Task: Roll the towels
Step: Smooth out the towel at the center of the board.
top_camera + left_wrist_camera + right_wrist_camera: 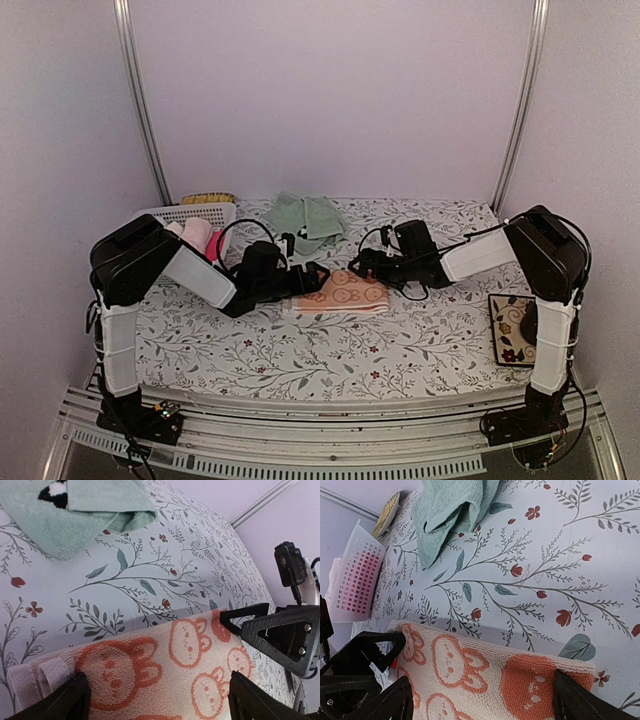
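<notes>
Left claw (157, 702) and right claw (482, 700) both stood spread wide, pinching nothing — each straddling one end of the orange towel (345, 293), flat and unrolled at mid-frame. Above it the green towel (305, 216) lay crumpled — rolling seemingly all left to do.

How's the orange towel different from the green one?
The orange towel is patterned with bunny faces; the green towel is plain apart from a small dark-and-white mark. The orange one lies folded flat; the green one is loosely crumpled. The orange one sits in the middle of the table; the green one is near the far edge. Both are soft cloths, neither rolled yet.
</notes>
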Controlling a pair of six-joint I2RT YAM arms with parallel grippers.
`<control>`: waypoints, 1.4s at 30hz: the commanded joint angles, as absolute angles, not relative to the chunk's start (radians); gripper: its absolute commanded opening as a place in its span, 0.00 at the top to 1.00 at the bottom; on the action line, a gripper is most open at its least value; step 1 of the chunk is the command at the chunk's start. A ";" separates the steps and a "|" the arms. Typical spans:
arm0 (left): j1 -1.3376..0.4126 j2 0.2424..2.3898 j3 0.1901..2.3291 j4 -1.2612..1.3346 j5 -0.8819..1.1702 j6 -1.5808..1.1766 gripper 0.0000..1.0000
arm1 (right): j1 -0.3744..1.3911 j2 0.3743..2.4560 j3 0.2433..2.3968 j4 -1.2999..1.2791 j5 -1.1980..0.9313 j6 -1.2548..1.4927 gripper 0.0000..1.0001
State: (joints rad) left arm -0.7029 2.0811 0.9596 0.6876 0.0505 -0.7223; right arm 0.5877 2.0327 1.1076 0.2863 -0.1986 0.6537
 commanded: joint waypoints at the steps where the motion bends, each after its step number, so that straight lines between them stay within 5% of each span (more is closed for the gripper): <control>1: -0.698 2.079 0.968 0.630 0.019 -0.690 0.03 | 0.581 2.010 1.111 0.215 -0.190 0.639 0.03; 11: -0.731 1.918 0.973 0.623 0.047 -0.614 0.03 | 0.626 1.779 1.061 0.153 -0.282 0.574 0.03; 32: -0.784 2.003 0.822 0.658 0.065 -0.714 0.04 | 0.637 1.863 0.889 0.183 -0.309 0.640 0.03; 42: -0.785 1.907 0.859 0.595 0.009 -0.653 0.03 | 0.639 1.723 0.949 0.118 -0.349 0.557 0.02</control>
State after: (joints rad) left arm -0.7757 1.9827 0.8379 0.6693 0.0612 -0.6868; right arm 0.6350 1.8210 0.9031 0.1780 -0.3511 0.6048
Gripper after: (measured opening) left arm 0.966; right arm 0.974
